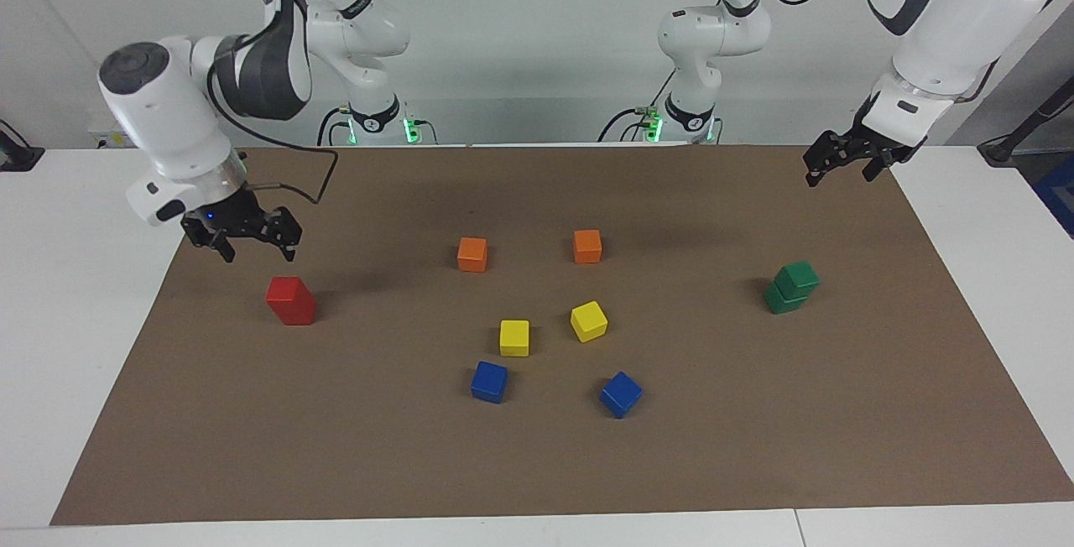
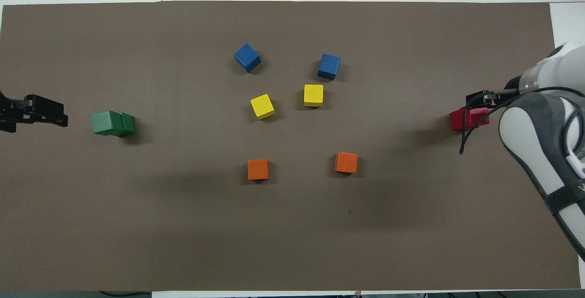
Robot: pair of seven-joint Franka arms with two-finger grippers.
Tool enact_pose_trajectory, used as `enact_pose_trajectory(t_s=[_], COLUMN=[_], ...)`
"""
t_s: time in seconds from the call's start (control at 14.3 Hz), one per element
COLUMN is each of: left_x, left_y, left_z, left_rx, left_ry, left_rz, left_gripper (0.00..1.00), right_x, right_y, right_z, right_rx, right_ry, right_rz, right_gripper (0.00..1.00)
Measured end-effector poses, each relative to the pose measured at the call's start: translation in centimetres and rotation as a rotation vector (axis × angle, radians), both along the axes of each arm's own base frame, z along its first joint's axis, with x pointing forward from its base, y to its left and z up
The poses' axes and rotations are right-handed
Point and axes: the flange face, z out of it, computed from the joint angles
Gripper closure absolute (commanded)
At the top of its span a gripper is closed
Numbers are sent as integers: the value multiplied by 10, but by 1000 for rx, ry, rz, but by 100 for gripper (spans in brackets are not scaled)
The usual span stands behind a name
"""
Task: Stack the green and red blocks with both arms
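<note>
The two red blocks (image 1: pixel 291 301) stand as one upright stack on the brown mat toward the right arm's end; the stack also shows in the overhead view (image 2: pixel 462 120). My right gripper (image 1: pixel 258 252) is open and empty, raised above the mat beside that stack and clear of it; its tip shows in the overhead view (image 2: pixel 478 99). The two green blocks (image 1: pixel 790 288) are stacked, the upper one (image 2: pixel 112 123) slightly offset, toward the left arm's end. My left gripper (image 1: pixel 841 173) is open and empty, in the air over the mat's edge (image 2: pixel 43 114).
In the mat's middle lie two orange cubes (image 1: pixel 472 254) (image 1: pixel 587 246), two yellow cubes (image 1: pixel 514 337) (image 1: pixel 588 320) and two blue cubes (image 1: pixel 489 382) (image 1: pixel 620 393). The brown mat (image 1: pixel 537 463) covers most of the white table.
</note>
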Motion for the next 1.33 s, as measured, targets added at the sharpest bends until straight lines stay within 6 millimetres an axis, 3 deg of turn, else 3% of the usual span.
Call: enact_pose_trajectory(t_s=[0.21,0.42,0.63,1.33], left_x=[0,-1,-1,-2], left_y=[5,3,1,-19], left_z=[0,-1,-2,6], left_rx=[-1,-1,-1,-2], left_ry=[4,7,10,-4], left_rz=[-6,-13,-17,-67], left_gripper=[0,0,0,0], right_x=[-27,-39,-42,-44], right_y=[8,11,6,6], right_z=[68,96,104,92], right_rx=[-1,1,3,6], right_ry=[0,31,44,75], right_rz=[9,13,3,-25], right_gripper=[0,0,0,0])
